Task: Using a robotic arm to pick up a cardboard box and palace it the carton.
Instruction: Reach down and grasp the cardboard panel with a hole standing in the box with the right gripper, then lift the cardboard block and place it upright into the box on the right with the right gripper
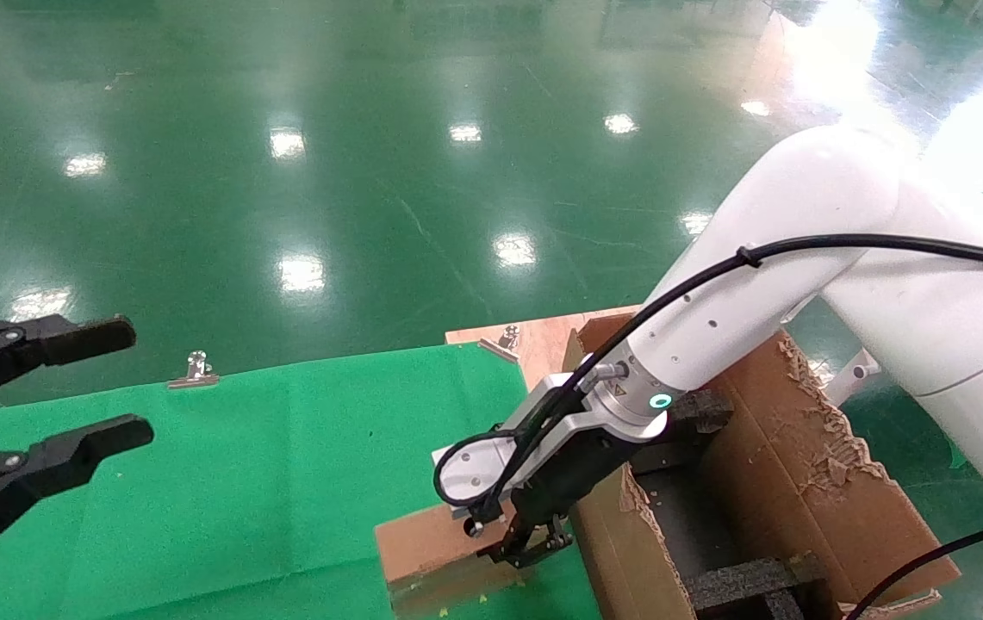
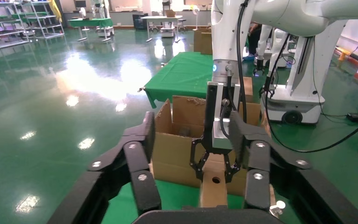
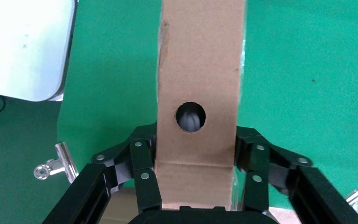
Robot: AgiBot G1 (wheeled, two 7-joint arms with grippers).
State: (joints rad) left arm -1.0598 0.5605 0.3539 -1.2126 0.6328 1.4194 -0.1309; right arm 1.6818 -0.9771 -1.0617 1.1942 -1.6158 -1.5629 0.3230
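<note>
The small brown cardboard box [image 1: 426, 547] with a round hole [image 3: 190, 116] lies at the front of the green cloth, just left of the carton [image 1: 801, 465]. The white robotic arm reaches down over the carton's far end. Its right gripper [image 1: 530, 547] is closing on the box's end, with a finger at each narrow side [image 3: 196, 140]. In the left wrist view the same claw [image 2: 214, 165] straddles the box [image 2: 213, 189] in front of the carton [image 2: 175, 149]. I cannot tell whether the box rests on the cloth or is lifted. My left gripper [image 1: 133, 381] hovers open at the far left, holding nothing [image 2: 192, 128].
Green cloth [image 1: 241, 482] covers the table, held by binder clips [image 1: 192, 370] [image 1: 504, 337]. Bare wooden board [image 1: 543, 340] shows behind the carton. Black foam inserts [image 1: 749, 581] sit inside the carton, whose torn flaps [image 1: 827, 405] stand tall. Glossy green floor lies beyond.
</note>
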